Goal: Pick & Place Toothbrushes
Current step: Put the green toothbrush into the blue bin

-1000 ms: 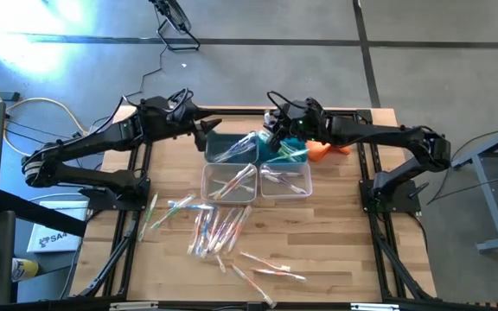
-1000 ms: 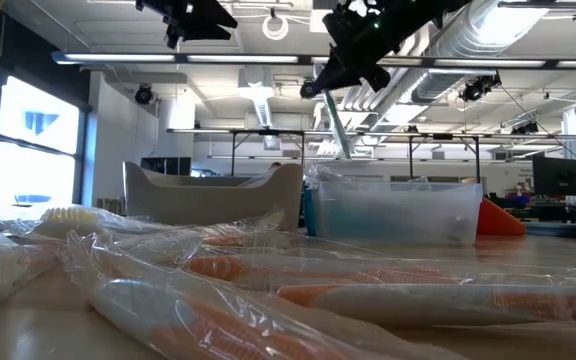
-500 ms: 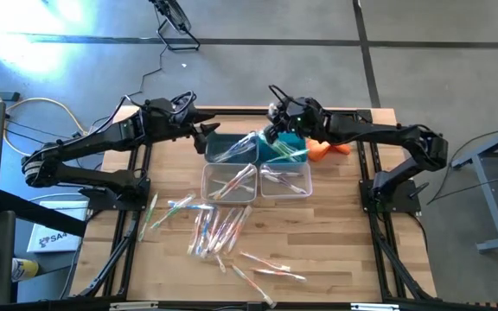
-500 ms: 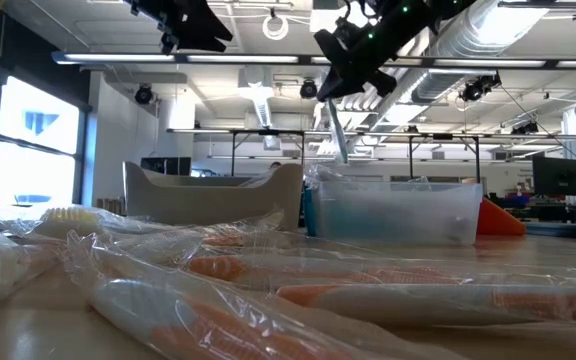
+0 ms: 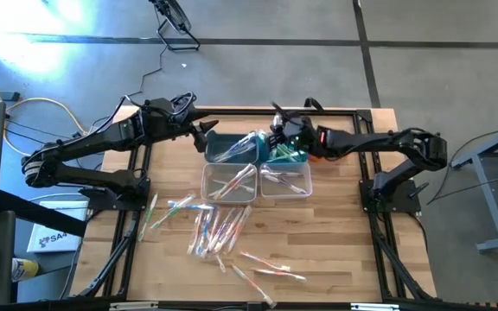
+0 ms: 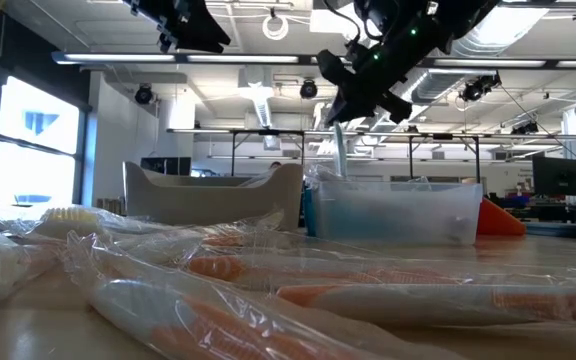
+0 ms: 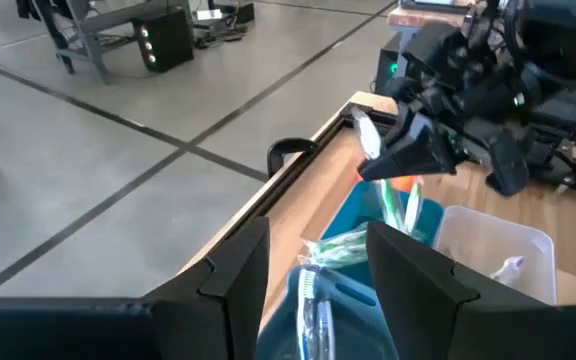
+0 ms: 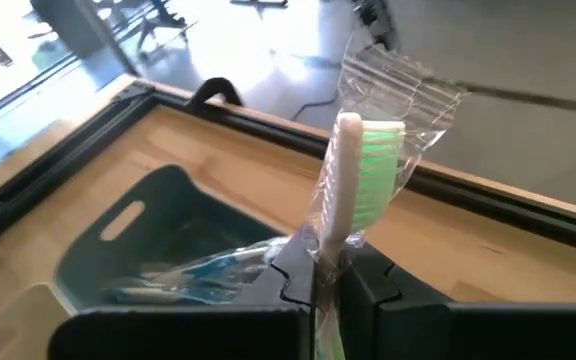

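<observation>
My right gripper hangs above the far teal bins, shut on a clear-wrapped toothbrush with a white handle and green bristles. In the low view this toothbrush points down from the gripper toward the bins. My left gripper stands open and holds nothing; it is above the far-left teal bin, in which wrapped toothbrushes lie. Many more toothbrushes lie loose on the wooden table near the middle and front. My right gripper pinches the toothbrush by its neck, just below the head, between its two fingers, wrapper and all. The bristled head and the wrapper's loose end stick out past the fingertips. The toothbrush is lifted clear, and its handle hangs down above the bins.
Two clear bins with a few toothbrushes stand just in front of the two teal bins. An orange cloth lies beside the bins on the right. Black frame rails run along the table's edges.
My right gripper has come down toward the teal bins and rolled at the wrist, staying shut on the toothbrush. The toothbrush has swung from slanting to nearly upright in the low view. My left gripper has stayed in place.
</observation>
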